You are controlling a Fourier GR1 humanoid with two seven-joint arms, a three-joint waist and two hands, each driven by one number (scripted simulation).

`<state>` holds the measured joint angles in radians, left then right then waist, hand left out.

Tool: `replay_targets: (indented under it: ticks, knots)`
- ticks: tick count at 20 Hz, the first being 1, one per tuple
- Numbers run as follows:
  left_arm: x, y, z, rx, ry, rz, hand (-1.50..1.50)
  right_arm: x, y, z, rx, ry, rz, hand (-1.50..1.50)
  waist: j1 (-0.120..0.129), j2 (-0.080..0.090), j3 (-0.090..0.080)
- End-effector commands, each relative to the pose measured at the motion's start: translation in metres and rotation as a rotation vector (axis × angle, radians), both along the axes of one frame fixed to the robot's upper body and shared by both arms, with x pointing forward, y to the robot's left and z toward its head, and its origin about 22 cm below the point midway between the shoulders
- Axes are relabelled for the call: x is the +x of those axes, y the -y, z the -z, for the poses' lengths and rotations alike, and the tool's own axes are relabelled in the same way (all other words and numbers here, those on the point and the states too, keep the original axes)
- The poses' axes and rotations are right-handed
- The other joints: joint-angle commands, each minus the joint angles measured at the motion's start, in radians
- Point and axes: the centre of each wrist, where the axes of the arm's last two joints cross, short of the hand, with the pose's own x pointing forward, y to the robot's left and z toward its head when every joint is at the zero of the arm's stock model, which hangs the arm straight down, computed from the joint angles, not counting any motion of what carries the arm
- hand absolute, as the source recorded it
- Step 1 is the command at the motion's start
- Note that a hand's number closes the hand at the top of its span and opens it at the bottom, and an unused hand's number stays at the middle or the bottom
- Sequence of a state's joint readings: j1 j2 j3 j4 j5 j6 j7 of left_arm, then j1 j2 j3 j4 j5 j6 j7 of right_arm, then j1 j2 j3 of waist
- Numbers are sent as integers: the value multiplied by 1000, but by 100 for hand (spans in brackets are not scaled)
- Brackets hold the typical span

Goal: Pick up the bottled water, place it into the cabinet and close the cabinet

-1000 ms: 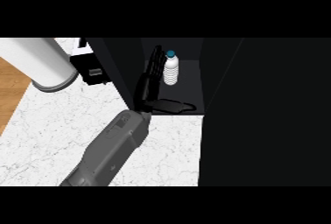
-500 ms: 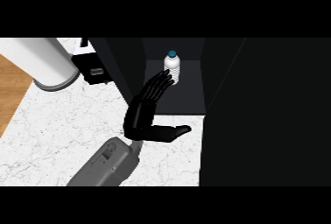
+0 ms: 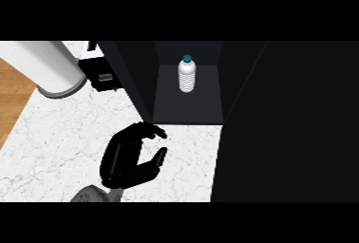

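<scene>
The bottled water (image 3: 186,76), clear with a blue cap, stands upright by itself deep inside the dark cabinet (image 3: 188,108), which is open. My left hand (image 3: 126,161) hovers over the white marble counter (image 3: 60,137) in front of the cabinet's opening, well short of the bottle. Its fingers (image 3: 144,132) bend loosely toward the thumb (image 3: 160,156), with a gap between them, and nothing is held. My right hand does not show.
The cabinet's wide black door (image 3: 294,123) fills the right side of the view. A thick white cylinder (image 3: 45,66) lies at the upper left, with a small black device (image 3: 103,75) beside it. Wooden floor (image 3: 10,95) shows past the counter's left edge.
My left hand has drawn back out of the cabinet toward the lower edge, and its fingers have bent from straight. The bottle stays standing inside.
</scene>
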<state>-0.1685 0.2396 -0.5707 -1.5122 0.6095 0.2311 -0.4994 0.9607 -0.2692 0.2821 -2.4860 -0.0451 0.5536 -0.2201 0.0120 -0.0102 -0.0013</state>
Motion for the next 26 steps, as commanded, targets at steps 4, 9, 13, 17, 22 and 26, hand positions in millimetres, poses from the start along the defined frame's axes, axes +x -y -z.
replay_targets:
  ticks: [4, 9, 13, 17, 22, 26]
  knots:
    - [-30, -47, -10, -4, 13, -80, -150, -5, -11, -42, -108, 131, -182, 150, -12, -5, 0]
    - [-50, -85, -20, -49, -18, -115, -150, -11, -24, -48, -76, 83, -262, 150, -4, -7, -3]
    - [-50, -97, -20, -101, -43, -143, -150, -8, -35, -54, -66, 119, -381, 150, 1, -4, -7]
    - [-64, -118, -21, -83, -43, -154, -150, -4, -40, -52, -114, 122, -445, 150, 18, -12, -11]
    - [-73, -135, -29, -87, -52, -138, -150, -4, -48, -50, -71, 92, -481, 150, 44, -8, -14]
    - [-78, -152, -37, -91, -43, -138, -150, -5, -65, -39, 100, 26, -450, 150, 62, 4, -13]
